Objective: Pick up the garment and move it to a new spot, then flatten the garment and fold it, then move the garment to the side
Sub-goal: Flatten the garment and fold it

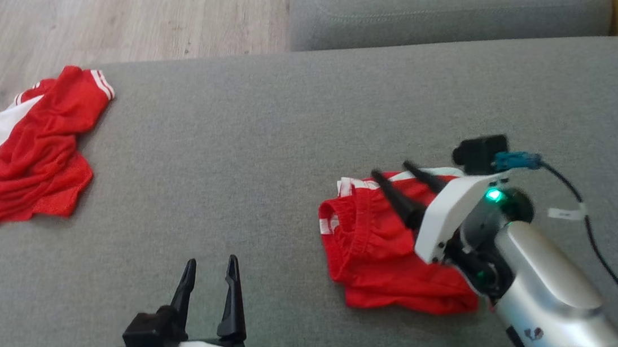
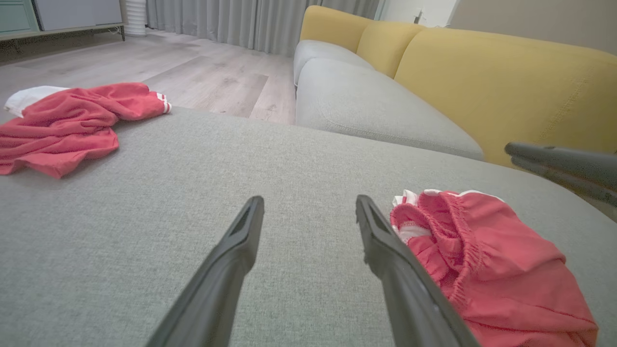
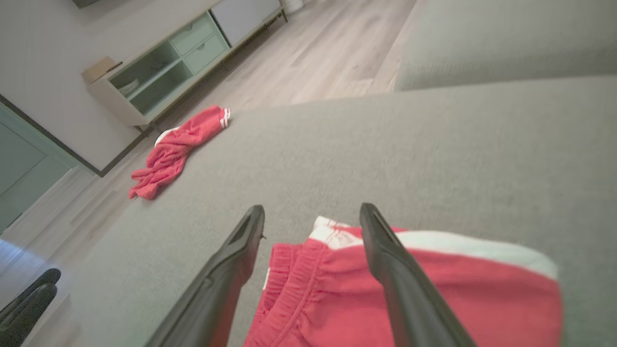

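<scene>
A folded red garment (image 1: 373,252) with an elastic waistband and white trim lies on the grey cushion (image 1: 261,144), right of centre. It also appears in the left wrist view (image 2: 487,270) and the right wrist view (image 3: 337,299). My right gripper (image 1: 392,169) hovers over its far edge, open, fingers astride the white-trimmed corner (image 3: 312,209) with nothing held. My left gripper (image 1: 211,261) stands open near the front edge, left of the garment (image 2: 309,200), apart from it. Another crumpled red and white garment (image 1: 29,155) lies at the cushion's far left corner.
A second grey seat cushion (image 1: 440,2) lies beyond a gap, with a yellow backrest (image 2: 482,82) at the right. Wooden floor (image 1: 102,23) borders the cushion's far left side. A black cable (image 1: 598,236) trails from my right wrist. A low cabinet (image 3: 159,72) stands against the wall.
</scene>
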Robot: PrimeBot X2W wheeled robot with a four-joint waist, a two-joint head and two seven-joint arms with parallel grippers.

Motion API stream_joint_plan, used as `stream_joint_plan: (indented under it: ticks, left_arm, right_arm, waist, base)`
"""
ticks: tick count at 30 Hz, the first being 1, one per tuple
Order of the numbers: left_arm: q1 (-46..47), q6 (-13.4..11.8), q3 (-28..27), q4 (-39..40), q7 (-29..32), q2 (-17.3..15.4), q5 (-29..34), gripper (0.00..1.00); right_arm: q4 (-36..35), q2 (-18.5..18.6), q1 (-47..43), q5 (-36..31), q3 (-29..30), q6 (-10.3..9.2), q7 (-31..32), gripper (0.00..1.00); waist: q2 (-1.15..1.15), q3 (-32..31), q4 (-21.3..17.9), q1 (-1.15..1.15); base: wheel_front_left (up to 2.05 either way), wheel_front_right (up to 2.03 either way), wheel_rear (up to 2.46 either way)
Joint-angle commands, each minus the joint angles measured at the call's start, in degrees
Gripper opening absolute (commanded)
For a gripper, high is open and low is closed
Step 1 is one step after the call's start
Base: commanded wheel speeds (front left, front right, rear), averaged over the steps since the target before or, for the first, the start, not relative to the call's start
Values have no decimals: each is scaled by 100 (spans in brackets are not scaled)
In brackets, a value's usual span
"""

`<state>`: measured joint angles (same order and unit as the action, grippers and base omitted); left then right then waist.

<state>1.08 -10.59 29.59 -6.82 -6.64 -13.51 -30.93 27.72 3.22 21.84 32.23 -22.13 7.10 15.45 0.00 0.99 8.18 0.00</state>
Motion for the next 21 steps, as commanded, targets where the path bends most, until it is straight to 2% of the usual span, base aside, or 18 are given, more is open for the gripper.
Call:
stream_joint_plan:
  ticks: [1, 5, 11, 16, 21]
  left_arm:
    - [305, -28, -180, 214, -56, -65, -3, 100]
    - [339, -75, -230, 257, -123, -91, 8, 100]
    - [211, -118, -271, 238, -230, -119, -23, 100]
    - [23, -177, -327, 198, -343, -193, -27, 100]
    - [-234, -276, -398, 159, -405, -339, -12, 100]
  right_arm:
    - [-309, -34, 196, -200, 21, 39, -168, 100]
    - [-796, -34, -246, -1018, 551, 39, -664, 100]
    - [-1521, -34, -1101, -1759, 1228, 39, -1208, 100]
    - [-2001, -34, -1743, -2040, 1565, 39, -1402, 100]
    - [-2423, -35, -2374, -2030, 1785, 39, -1551, 100]
  waist:
    - [0, -57, -43, 0]
    - [0, -221, -129, 0]
    - [0, -393, -184, 0]
    - [0, -494, -205, 0]
    - [0, -572, -211, 0]
  base:
    - [0, 0, 0]
    - [0, 0, 0]
    - [0, 0, 0]
    - [0, 0, 0]
    - [0, 0, 0]
